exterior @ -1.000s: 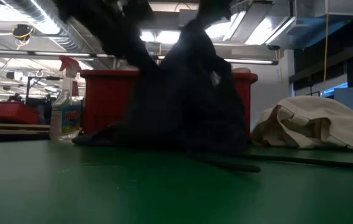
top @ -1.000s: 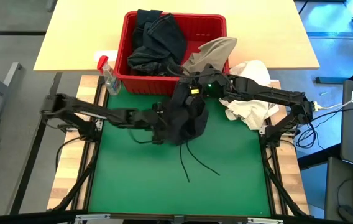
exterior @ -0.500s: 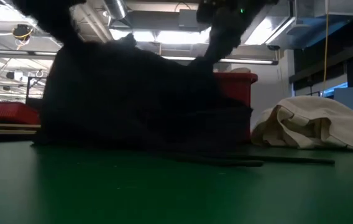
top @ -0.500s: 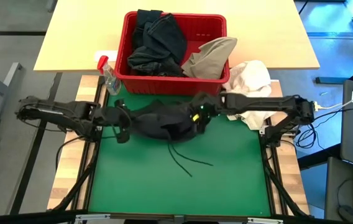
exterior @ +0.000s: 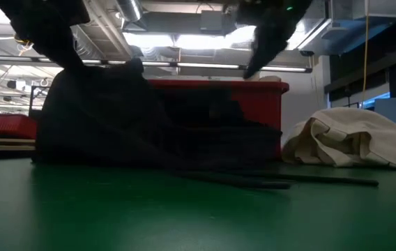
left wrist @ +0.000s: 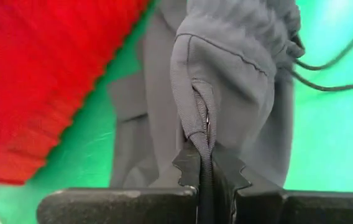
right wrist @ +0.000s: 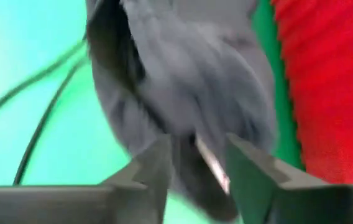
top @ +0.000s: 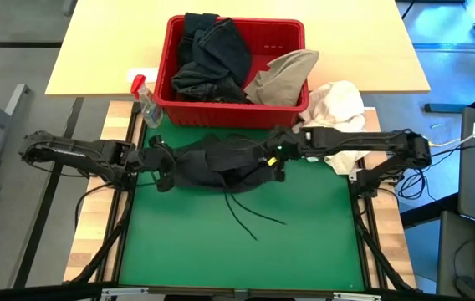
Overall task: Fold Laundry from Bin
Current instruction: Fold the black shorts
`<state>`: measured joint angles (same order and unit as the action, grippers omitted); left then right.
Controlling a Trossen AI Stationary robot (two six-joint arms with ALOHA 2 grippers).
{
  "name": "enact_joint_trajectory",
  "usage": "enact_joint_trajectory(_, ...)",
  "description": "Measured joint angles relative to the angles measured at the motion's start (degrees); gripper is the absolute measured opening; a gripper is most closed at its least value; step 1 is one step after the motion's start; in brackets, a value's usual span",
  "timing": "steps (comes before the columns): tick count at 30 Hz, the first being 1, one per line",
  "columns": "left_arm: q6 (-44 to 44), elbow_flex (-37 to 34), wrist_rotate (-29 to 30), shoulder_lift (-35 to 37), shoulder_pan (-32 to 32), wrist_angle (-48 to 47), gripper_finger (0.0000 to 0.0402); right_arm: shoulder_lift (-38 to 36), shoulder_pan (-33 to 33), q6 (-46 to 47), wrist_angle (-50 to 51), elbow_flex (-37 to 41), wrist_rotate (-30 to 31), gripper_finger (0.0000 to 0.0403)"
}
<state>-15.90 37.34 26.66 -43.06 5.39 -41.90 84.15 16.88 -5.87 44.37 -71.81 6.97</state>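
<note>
High view: one dark garment (top: pixel 218 163) lies stretched along the green tabletop's (top: pixel 221 242) far edge, just before the red bin (top: pixel 234 113). Left tool (top: pixel 163 167) stays clenched on its hem; right tool (right wrist: pixel 195 165) is parting, cloth between its fingers. Spreading flat likely comes next. Black garments (top: pixel 212 54) and a khaki one (top: pixel 281 71) fill the bin.

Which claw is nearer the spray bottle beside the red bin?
Left. The left claw grips the dark garment's end just in front of the spray bottle; the right claw is at the garment's opposite end, farther off.
</note>
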Motion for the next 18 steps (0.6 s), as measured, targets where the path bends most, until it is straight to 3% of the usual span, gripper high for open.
enact_joint_trajectory(4,-4.0,0.0,6.9,2.2,0.0,-1.7,0.0005,-3.5,0.5,1.1,8.3,3.0,1.5,0.0211)
enact_joint_trajectory(8,-5.4,0.0,11.2,4.9,0.0,-2.3,0.0006,-5.1,1.1,1.2,4.4,11.7,5.4,0.0236)
enact_joint_trajectory(13,-5.5,0.0,11.3,7.4,0.0,-2.2,0.0012,-5.1,4.7,0.8,-12.9,25.7,7.1,0.0241)
enact_joint_trajectory(18,-4.7,0.0,11.2,7.6,0.0,-1.8,0.0012,-5.1,8.8,-1.2,-35.7,37.3,1.3,0.0241)
